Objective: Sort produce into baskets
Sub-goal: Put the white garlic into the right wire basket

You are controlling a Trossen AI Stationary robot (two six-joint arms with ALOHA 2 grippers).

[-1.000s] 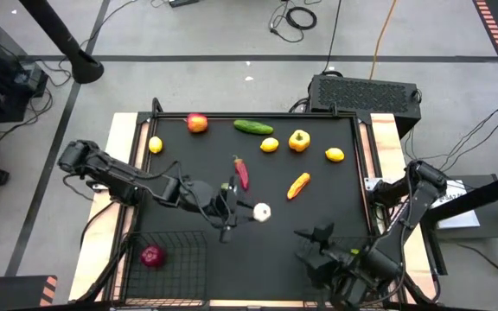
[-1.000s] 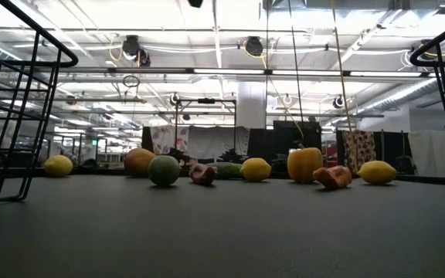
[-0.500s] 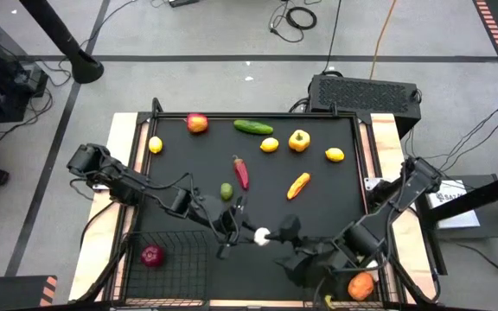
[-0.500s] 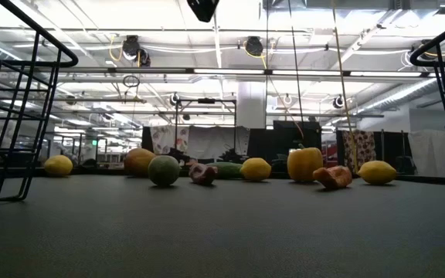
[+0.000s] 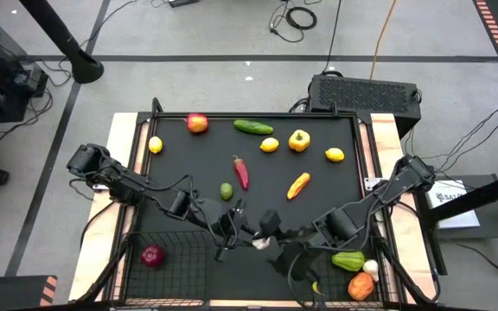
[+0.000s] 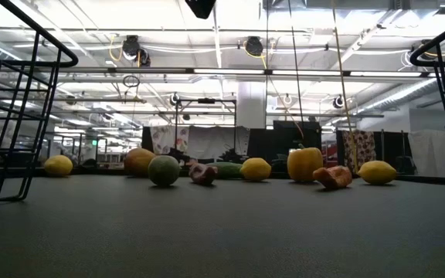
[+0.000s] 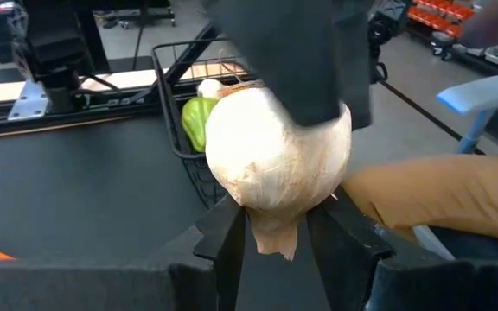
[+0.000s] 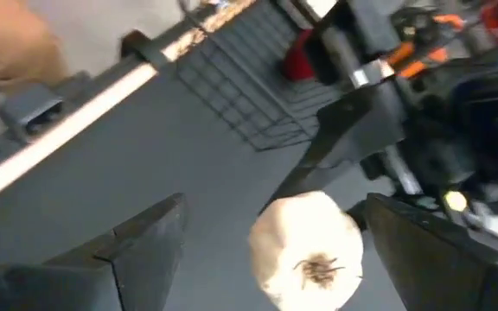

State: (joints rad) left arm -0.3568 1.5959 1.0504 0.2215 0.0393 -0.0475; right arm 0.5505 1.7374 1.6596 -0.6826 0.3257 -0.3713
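Since a second ago: right arm has swung out from the near right corner of the black table [image 5: 335, 186] toward the middle of the near edge; the left arm has carried the white papery garlic bulb [image 5: 262, 241] nearer that edge too. The right black wire-mesh basket [image 5: 379, 289], hidden by that arm earlier, now shows a green vegetable, an orange one and a small white one inside.

Left gripper [image 7: 271, 226]: dark fingers pinching the garlic bulb low on its body, papery stem hanging between them, held clear of the table surface.

Right gripper [image 8: 266, 233]: fingers spread wide, one either side of the bulb [image 8: 305, 250], not touching it. The bulb lies straight ahead between them, root end facing this wrist camera.

Key relation: both grippers meet at the bulb, middle of the near edge, between the two baskets. Bulb is roundish, no useful long axis; the right fingers look set to close across its width, above or beside the left pair. Reads as a handover toward the right basket — judgement only.

Left black wire-mesh basket [image 5: 175, 259], near left corner, holds a purple onion [image 5: 152, 256]. Loose produce remains along the far half: red apple [image 5: 197, 123], cucumber [image 5: 253, 127], lemons, yellow pepper [image 5: 299, 140], red chili [image 5: 241, 171], lime [image 5: 226, 191].
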